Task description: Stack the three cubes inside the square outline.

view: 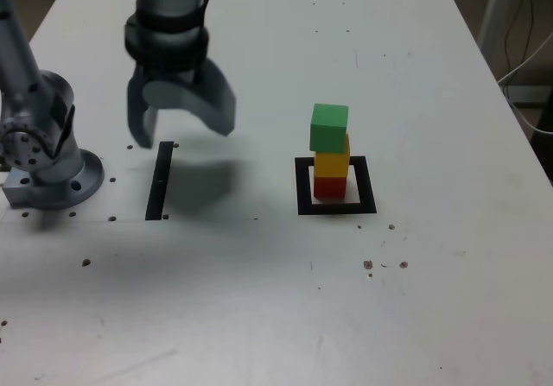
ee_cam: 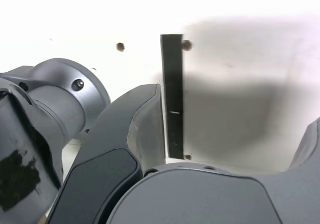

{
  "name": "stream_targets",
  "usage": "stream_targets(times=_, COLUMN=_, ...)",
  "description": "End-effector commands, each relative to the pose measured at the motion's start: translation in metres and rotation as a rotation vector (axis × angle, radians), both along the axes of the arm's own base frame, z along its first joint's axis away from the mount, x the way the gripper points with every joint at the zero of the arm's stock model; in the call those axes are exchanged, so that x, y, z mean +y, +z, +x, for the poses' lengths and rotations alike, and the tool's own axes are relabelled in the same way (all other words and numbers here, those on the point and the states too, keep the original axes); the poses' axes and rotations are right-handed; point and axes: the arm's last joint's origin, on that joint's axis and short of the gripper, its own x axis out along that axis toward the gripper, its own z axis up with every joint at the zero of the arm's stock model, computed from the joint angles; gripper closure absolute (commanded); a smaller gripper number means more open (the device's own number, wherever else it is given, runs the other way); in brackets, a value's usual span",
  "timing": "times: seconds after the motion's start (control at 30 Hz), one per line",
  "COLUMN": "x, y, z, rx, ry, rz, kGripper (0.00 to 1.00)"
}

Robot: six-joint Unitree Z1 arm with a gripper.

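Three cubes stand stacked: red cube (view: 329, 186) at the base, yellow cube (view: 333, 162) on it, green cube (view: 329, 127) on top. We note the red one sits inside the square outline (view: 302, 187), on its white centre.

Risk: the green cube sits skewed on the yellow, overhanging slightly toward the exterior view's left. We judge the tower top-heavy there; a table knock or an arm sweep through that side could topple it. Whether the overhang is true offset or only a twist, we cannot quite tell from this angle.

The gripper (view: 181, 127) hangs with jaws spread wide, nothing between them. The stack is well apart from the jaws, off toward the exterior view's right. Below the jaws lies only the thin black strip (ee_cam: 173, 98) on the table (view: 432, 300); no cube shows in the wrist view.
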Motion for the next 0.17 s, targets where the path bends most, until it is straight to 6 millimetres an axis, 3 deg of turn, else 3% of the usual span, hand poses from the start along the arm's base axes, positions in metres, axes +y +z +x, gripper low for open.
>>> stream_targets(times=0.0, x=0.0, y=-0.005, z=-0.004, rx=-0.003, ry=0.006, rz=-0.009, kGripper=0.0)
stream_targets(times=0.13, x=-0.002, y=-0.017, z=-0.011, rx=0.005, ry=0.011, rz=-0.03, kGripper=0.0)
